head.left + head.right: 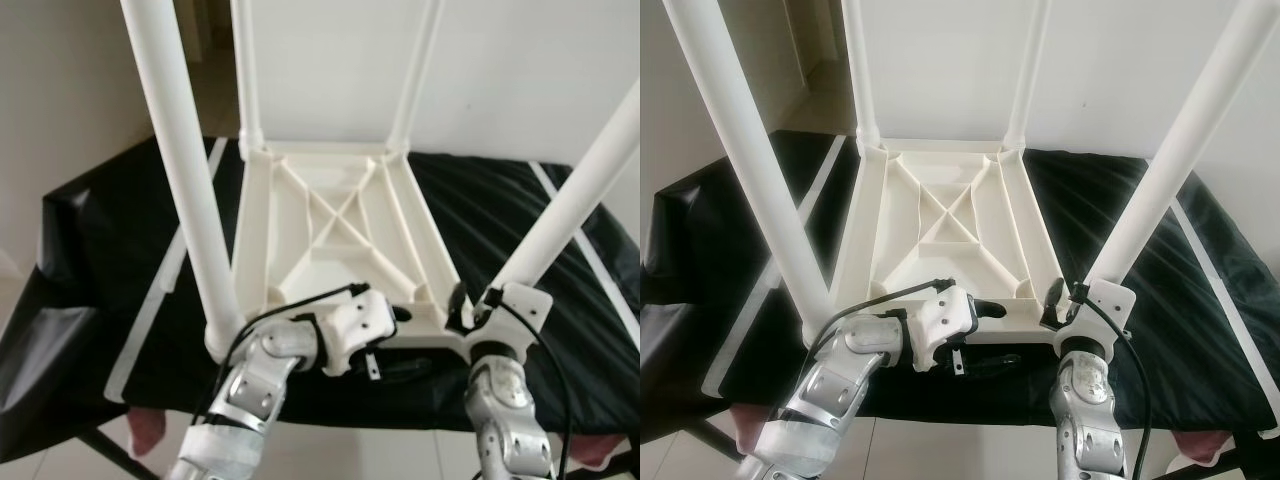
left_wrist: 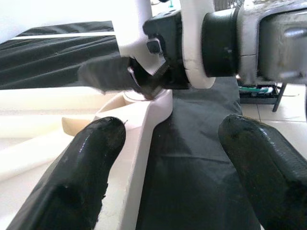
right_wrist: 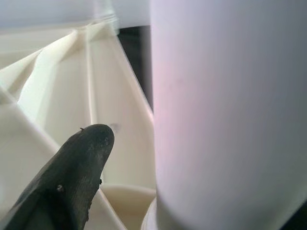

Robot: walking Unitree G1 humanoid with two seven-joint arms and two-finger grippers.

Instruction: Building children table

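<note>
Left gripper (image 1: 985, 308) sits at the near edge of the upturned white table top (image 1: 940, 225), its two black fingers (image 2: 86, 163) spread wide apart; one lies over the ribbed underside, the other over the black cloth (image 1: 1200, 300) just outside the rim, so the near rim passes between them without being pinched. The table top lies upside down on that cloth, ribs facing up, with four white legs standing up from its corners. On the near left, one leg (image 1: 750, 170) rises steeply just beside the silver left arm (image 1: 835, 385). Further back, the far left leg (image 1: 860, 70) and far right leg (image 1: 1033, 70) stand at the far corners, against the pale wall (image 1: 940, 60). To the right, the near right leg (image 1: 1180, 150) leans up and away from its corner socket. Right gripper (image 1: 1058, 303) is at the foot of this leg; its wrist camera shows one black finger (image 3: 72, 177) beside the leg's white tube, but whether the fingers clamp it I cannot tell.
</note>
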